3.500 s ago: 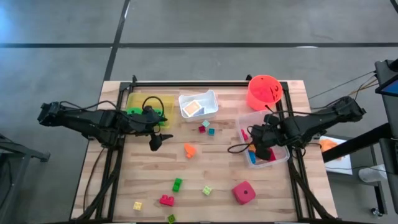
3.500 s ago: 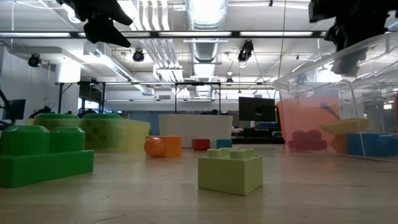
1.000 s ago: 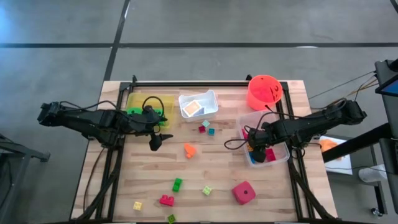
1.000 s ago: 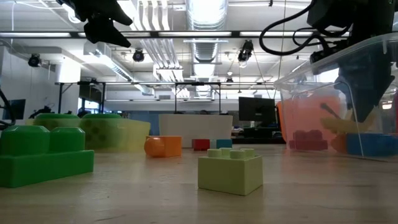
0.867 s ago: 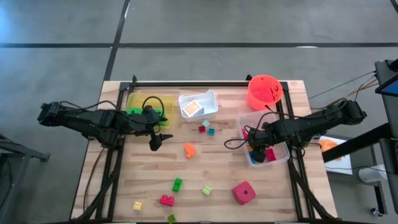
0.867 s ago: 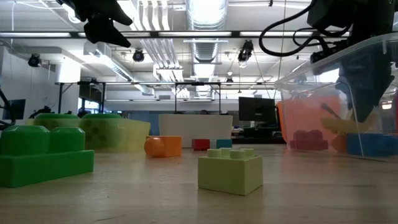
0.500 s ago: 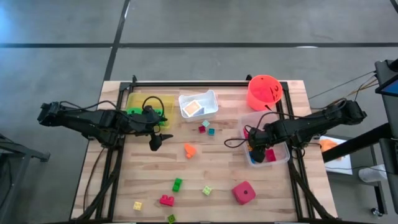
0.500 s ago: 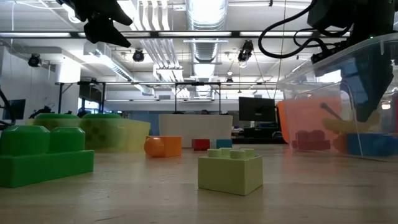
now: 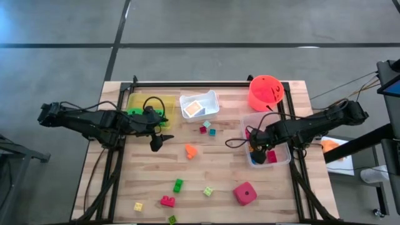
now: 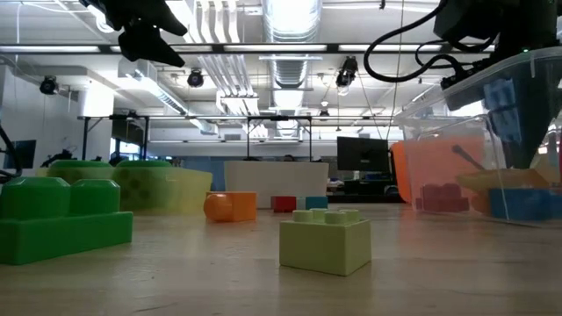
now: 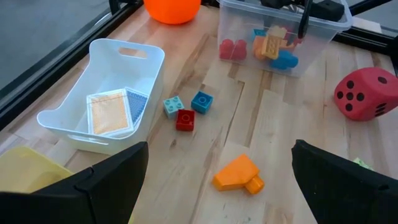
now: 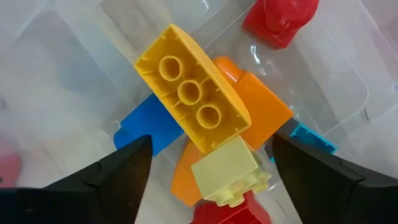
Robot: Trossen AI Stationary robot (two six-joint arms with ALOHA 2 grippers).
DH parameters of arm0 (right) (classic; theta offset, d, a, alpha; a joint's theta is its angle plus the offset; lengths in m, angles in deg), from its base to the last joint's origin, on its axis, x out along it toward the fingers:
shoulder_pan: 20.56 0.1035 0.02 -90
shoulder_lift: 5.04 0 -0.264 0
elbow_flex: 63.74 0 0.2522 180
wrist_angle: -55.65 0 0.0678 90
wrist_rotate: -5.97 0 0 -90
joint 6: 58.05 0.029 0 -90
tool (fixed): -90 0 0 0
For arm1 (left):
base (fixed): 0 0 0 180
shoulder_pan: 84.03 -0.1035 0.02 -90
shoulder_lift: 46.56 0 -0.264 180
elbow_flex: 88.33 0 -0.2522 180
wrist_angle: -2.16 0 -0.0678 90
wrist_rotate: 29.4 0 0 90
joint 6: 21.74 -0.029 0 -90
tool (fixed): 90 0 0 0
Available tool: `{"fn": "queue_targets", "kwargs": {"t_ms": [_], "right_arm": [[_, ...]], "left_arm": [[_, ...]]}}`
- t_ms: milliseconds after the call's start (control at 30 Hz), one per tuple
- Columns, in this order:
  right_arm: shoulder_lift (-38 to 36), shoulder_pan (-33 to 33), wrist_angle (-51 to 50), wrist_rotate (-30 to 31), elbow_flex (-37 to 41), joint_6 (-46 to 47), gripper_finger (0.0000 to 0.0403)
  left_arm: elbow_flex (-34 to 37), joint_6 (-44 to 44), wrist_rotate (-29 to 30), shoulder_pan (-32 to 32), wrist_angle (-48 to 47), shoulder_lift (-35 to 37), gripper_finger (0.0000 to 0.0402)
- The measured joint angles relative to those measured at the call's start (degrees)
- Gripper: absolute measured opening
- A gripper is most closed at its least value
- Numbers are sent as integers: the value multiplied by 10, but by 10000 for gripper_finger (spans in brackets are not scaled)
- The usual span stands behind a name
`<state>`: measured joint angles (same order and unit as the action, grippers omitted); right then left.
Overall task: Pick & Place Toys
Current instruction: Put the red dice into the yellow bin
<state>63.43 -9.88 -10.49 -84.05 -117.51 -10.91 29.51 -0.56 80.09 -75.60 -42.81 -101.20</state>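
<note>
Your right end effector (image 9: 257,152) sits low inside the clear tray (image 9: 279,160) at the worktop's (image 9: 212,175) right edge, fingers spread wide and gripping nothing; between them its wrist view shows a yellow brick (image 12: 191,96) lying underside up on an orange brick (image 12: 258,102), with a blue brick (image 12: 146,134), a pale yellow brick (image 12: 229,171) and a red piece (image 12: 281,17) around it. Your left end effector (image 9: 156,142) hangs above the worktop just right of the yellow tray (image 9: 139,100), fingers wide, empty. The white tray (image 9: 209,107) at far centre holds flat cards (image 11: 115,112). Just near of it lie a red brick (image 11: 185,119), a light blue brick (image 11: 173,106) and a blue small brick (image 11: 201,101), close together. An orange toy (image 9: 190,150) lies mid-worktop. Toward the near edge you have a green brick (image 9: 178,185), a pale green brick (image 9: 208,191), a red flat brick (image 9: 167,201), a yellow small brick (image 9: 138,206) and the pink-red die (image 9: 244,193). The orange-red bucket (image 9: 265,92) stands at the far right.
</note>
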Motion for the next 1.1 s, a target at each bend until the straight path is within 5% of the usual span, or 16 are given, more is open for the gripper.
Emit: {"fn": "queue_targets", "kwargs": {"t_ms": [267,600,900,1100], "right_arm": [[0,0,-4,11,-24,9,341],[-1,18,-82,68,-148,-4,341],[4,114,-130,148,-250,36,341],[73,192,-156,171,-312,49,341]], "left_arm": [[0,0,0,0,0,0,381],[0,-2,0,0,0,0,381],[0,-2,0,0,0,0,381],[0,-2,16,0,45,0,381]]}}
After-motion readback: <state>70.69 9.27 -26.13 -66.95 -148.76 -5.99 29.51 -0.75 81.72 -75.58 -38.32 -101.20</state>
